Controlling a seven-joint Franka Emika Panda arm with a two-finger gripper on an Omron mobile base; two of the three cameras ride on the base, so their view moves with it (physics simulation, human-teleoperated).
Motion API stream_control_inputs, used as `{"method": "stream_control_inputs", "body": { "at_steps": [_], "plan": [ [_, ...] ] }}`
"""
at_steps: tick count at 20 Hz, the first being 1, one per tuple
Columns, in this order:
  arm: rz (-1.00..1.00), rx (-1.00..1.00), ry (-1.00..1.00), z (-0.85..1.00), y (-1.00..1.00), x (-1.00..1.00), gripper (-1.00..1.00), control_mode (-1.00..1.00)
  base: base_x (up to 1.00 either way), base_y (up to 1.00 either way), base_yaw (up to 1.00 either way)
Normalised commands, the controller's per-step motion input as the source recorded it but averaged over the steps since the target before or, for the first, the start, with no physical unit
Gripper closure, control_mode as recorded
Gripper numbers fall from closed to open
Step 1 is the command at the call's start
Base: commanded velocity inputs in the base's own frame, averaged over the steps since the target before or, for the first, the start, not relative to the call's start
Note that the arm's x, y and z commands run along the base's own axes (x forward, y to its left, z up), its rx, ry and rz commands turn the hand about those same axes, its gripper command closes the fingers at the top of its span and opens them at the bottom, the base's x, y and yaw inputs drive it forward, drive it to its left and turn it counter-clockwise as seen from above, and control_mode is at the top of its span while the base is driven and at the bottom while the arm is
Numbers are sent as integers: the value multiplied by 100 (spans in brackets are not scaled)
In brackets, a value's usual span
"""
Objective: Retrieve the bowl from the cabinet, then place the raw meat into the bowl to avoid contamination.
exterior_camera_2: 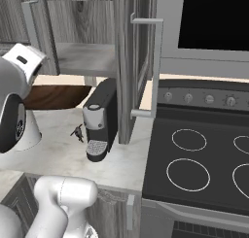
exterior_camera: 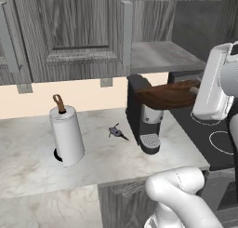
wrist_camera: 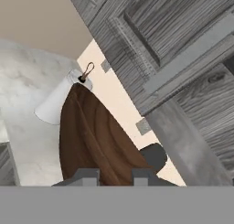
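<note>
The gripper (wrist_camera: 115, 175) is clenched on the rim of the bowl (exterior_camera: 169, 95), its two dark tips sitting on either side of the edge in the hand view, where the brown wooden bowl (wrist_camera: 98, 141) spreads away from them. In the left base view the bowl is held in the air above the coffee machine (exterior_camera: 145, 115), roughly level, out of the cabinet (exterior_camera: 88, 31) and below its open shelf (exterior_camera: 162, 55). In the right base view the bowl (exterior_camera_2: 56, 96) shows as a dark brown band to the left of the coffee machine (exterior_camera_2: 101, 118), partly behind the arm. The cabinet door (exterior_camera_2: 138, 62) stands open, its bar handle (exterior_camera_2: 156, 67) facing the stove (exterior_camera_2: 199, 159). The meat (exterior_camera: 117, 132) lies on the marble counter (exterior_camera: 32, 162), a small dark lump between the paper-towel roll (exterior_camera: 66, 135) and the coffee machine, just beside the machine and well below the bowl. In the right base view the meat (exterior_camera_2: 77, 133) lies just left of the machine's base.
</note>
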Motion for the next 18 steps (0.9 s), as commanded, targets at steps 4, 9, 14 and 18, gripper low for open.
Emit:
{"method": "stream_control_inputs", "body": {
  "at_steps": [4, 9, 14, 18],
  "plan": [
    [9, 0, 10, -38, 27, -42, 100, -100, 0, 0, 0],
    [10, 0, 11, -44, 29, -38, 100, -100, 0, 0, 0],
    [10, 0, 12, -46, 32, -18, 100, -100, 0, 0, 0],
    [9, 0, 12, -37, 33, -1, 100, -100, 0, 0, 0]
  ]
}}
